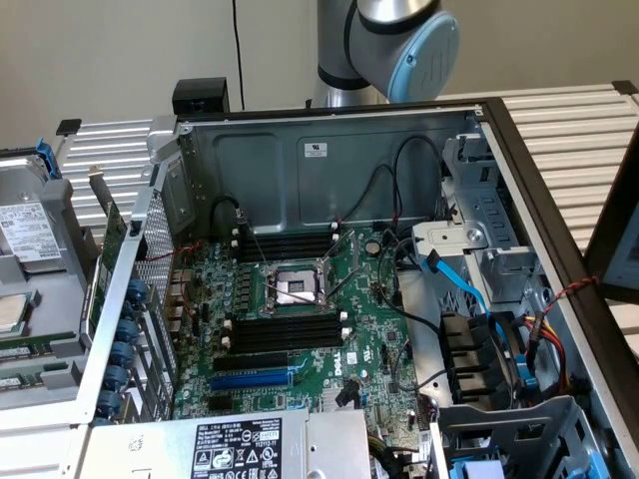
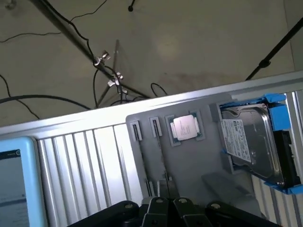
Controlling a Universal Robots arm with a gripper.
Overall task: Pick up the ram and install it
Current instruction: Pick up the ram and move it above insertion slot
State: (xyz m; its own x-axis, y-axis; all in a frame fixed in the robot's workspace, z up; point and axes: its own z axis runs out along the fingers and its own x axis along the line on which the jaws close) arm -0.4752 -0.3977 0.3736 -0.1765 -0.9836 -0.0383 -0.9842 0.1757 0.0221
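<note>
My gripper is a dark body at the edge of the wrist view, hanging above a grey parts tray. Two long narrow slots in that tray run toward the gripper, and I cannot tell whether the ram stands in them. In the exterior view the same tray sits at the exterior view's left, outside the case, with a thin greenish strip along one slot. The open case holds the motherboard, whose long black memory slots flank the processor socket.
A hard drive in a blue caddy and a processor chip sit on the tray. A green card stands at the case's left wall. Cables, drive bays and a power supply crowd the case. The arm's base rises behind it.
</note>
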